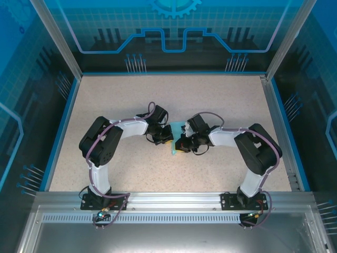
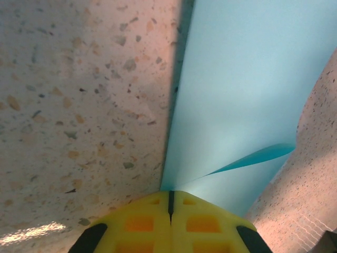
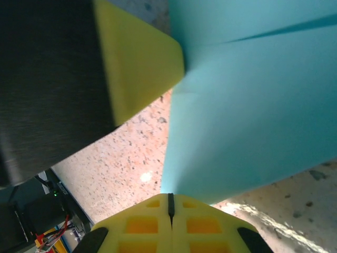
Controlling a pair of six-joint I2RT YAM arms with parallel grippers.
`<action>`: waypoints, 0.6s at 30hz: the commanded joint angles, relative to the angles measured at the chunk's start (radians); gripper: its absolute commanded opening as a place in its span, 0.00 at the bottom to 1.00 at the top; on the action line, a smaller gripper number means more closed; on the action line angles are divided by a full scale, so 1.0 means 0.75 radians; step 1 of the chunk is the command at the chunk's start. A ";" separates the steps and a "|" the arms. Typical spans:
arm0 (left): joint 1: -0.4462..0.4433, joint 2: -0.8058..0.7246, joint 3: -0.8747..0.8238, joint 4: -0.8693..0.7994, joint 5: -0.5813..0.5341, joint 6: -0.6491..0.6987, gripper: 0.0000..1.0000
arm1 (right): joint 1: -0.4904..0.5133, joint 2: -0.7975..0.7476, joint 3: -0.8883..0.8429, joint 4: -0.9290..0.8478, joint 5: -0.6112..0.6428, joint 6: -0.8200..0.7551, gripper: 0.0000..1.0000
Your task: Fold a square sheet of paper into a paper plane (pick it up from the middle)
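1. We find the left gripper (image 2: pixel 170 197) pressed together. Its yellow fingers (image 2: pixel 139 224) meet at a thin seam and pinch one edge of the square sheet of paper (image 2: pixel 242 95).
2. We find the right gripper (image 3: pixel 170 200) likewise pressed together, nipping the same sheet, which spreads from its tips toward 1 o'clock.
3. In the right wrist view, the left gripper's yellow finger sits at 10 o'clock, touching the sheet.
4. The sheet is buckled, with a raised curl at 4 o'clock in the left wrist view.
5. From above, the sheet lies mid-table (image 1: pixel 131 95), with the left gripper at its 9 o'clock and the right at its 3 o'clock.
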 commanded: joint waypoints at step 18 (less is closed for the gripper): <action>-0.020 0.085 -0.046 -0.168 -0.091 0.008 0.00 | 0.035 -0.023 0.004 -0.031 -0.023 -0.087 0.05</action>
